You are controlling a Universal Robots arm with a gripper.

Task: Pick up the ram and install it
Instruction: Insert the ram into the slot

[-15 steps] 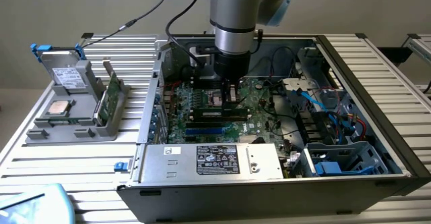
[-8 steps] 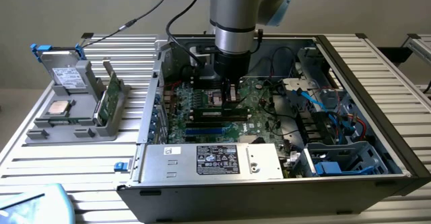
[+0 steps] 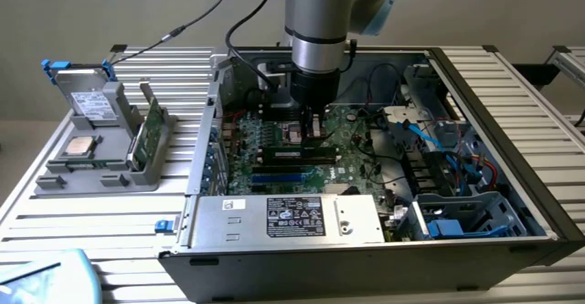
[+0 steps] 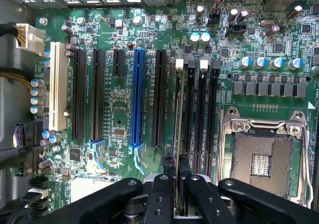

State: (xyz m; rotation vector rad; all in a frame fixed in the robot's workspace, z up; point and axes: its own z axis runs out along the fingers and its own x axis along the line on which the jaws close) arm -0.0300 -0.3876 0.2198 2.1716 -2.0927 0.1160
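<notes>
Arm (image 3: 316, 37) upright in case (image 3: 366, 266), fingers (image 4: 169, 174) pinching ram (image 4: 177, 115) edge-on above motherboard (image 4: 119, 109).

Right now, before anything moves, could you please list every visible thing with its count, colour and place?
table: 1, silver, under everything
computer case: 1, black and silver, open, on the table
motherboard: 1, green, inside the case
power supply: 1, silver, at the case's near edge
tray: 1, grey, on the table at the exterior view's left of the case
drive: 1, grey with blue clips, in the tray
processor chip: 1, silver, square, in the tray
green board: 1, green, standing on edge in the tray
ram: 1, green, seen edge-on at the black memory slots
arm: 1, silver and light blue, reaching down into the case
hand: 1, black, shut on the ram
</notes>
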